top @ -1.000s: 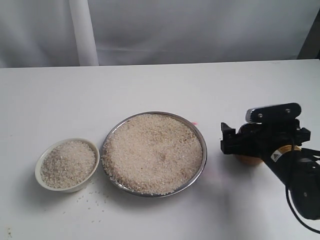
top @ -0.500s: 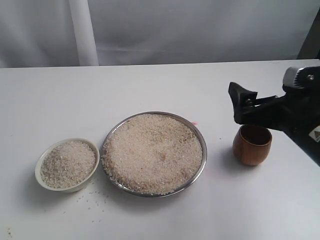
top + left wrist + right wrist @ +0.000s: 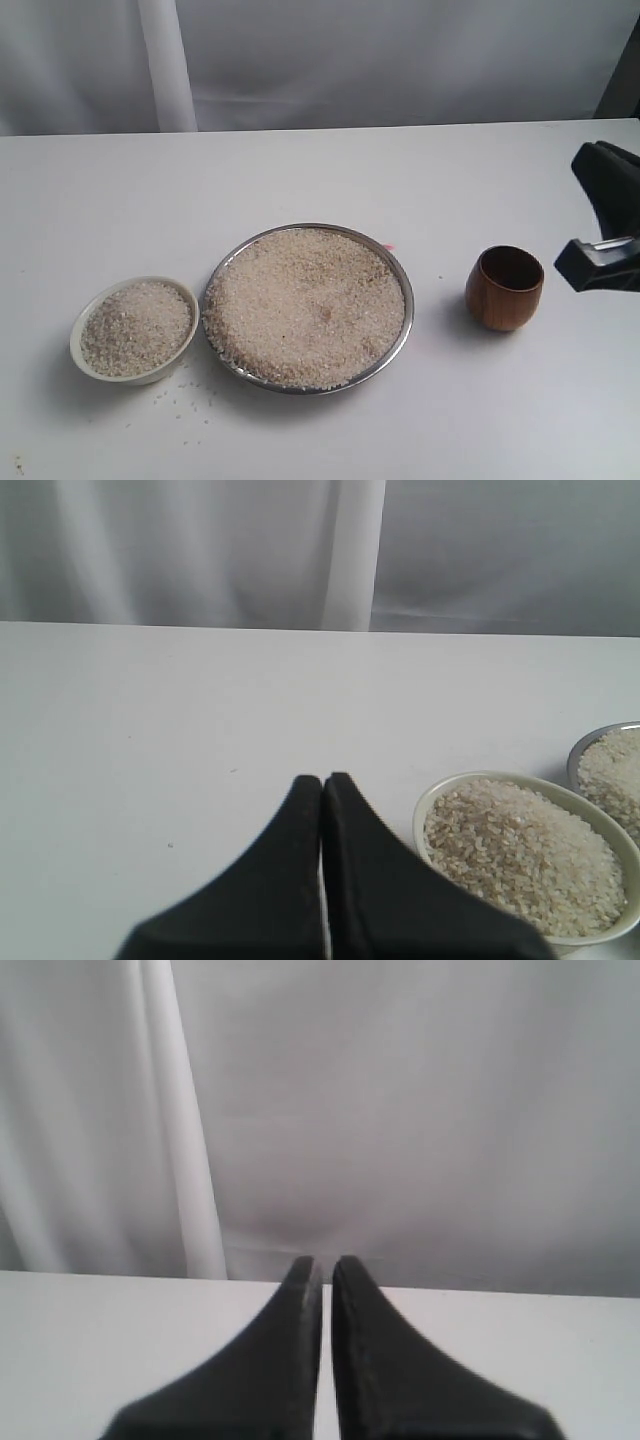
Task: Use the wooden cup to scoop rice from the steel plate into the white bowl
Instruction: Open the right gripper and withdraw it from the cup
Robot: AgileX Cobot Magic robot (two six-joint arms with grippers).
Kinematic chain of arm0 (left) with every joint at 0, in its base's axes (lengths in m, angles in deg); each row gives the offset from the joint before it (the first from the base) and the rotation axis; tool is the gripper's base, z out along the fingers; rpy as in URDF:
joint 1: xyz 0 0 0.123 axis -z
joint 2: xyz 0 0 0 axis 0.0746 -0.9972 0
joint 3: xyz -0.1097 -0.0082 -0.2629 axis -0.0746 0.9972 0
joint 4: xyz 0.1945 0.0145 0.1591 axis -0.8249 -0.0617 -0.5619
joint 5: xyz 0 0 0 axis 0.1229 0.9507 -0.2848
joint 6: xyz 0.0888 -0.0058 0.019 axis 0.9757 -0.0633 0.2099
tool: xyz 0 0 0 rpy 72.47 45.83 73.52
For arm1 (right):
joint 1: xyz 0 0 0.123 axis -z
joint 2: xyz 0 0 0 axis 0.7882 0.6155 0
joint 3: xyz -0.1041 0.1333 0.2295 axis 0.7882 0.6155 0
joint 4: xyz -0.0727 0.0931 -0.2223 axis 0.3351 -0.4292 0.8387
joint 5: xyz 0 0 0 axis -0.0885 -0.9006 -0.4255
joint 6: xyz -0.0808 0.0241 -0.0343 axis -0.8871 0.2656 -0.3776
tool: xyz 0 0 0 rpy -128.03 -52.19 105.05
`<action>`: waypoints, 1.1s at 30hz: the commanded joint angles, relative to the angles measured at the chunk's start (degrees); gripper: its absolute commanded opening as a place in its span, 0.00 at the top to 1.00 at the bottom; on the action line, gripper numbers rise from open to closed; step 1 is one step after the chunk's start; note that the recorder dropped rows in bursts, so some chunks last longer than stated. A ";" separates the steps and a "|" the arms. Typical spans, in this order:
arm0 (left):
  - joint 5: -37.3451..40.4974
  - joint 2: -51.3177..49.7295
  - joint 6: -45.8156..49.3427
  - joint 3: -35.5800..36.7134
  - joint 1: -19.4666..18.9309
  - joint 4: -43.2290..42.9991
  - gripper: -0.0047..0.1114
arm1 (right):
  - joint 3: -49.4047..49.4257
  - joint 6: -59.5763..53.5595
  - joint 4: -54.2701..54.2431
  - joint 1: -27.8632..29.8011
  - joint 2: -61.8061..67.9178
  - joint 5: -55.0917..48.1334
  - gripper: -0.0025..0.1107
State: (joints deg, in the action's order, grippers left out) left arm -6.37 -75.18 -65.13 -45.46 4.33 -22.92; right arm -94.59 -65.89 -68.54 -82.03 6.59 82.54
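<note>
The steel plate (image 3: 401,341) sits mid-table, heaped with rice (image 3: 305,305). To its left stands the white bowl (image 3: 79,352), also full of rice (image 3: 135,327). The wooden cup (image 3: 505,288) stands upright and empty right of the plate, held by nothing. My right gripper (image 3: 326,1263) is shut on nothing, and only part of that arm (image 3: 605,230) shows at the exterior view's right edge, apart from the cup. My left gripper (image 3: 322,780) is shut with nothing in it, hovering beside the white bowl (image 3: 432,798); the plate's rim (image 3: 580,750) shows past it.
Several stray rice grains (image 3: 185,395) lie on the white table (image 3: 320,180) in front of the bowl. A white curtain (image 3: 165,65) hangs behind the table's far edge.
My right gripper let go of the wooden cup, rose, pulled back to the right edge of the view and shut. The cup stays standing where it was set down.
</note>
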 commanded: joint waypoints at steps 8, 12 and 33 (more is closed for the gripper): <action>-0.57 0.09 -0.14 -0.43 0.21 0.26 0.96 | 0.77 -0.26 0.47 -0.27 -3.47 -0.40 0.98; -0.57 0.09 -0.14 -0.43 0.21 0.26 0.96 | 0.77 -0.26 0.47 -0.27 -3.47 -0.40 0.98; -0.57 0.09 -0.14 -0.43 0.21 0.26 0.96 | 0.77 -0.85 5.13 -0.12 -23.51 -35.77 0.98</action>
State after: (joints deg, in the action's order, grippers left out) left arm -6.37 -75.18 -65.13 -45.46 4.33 -22.92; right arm -94.22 -65.89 -64.45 -83.36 -11.08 52.12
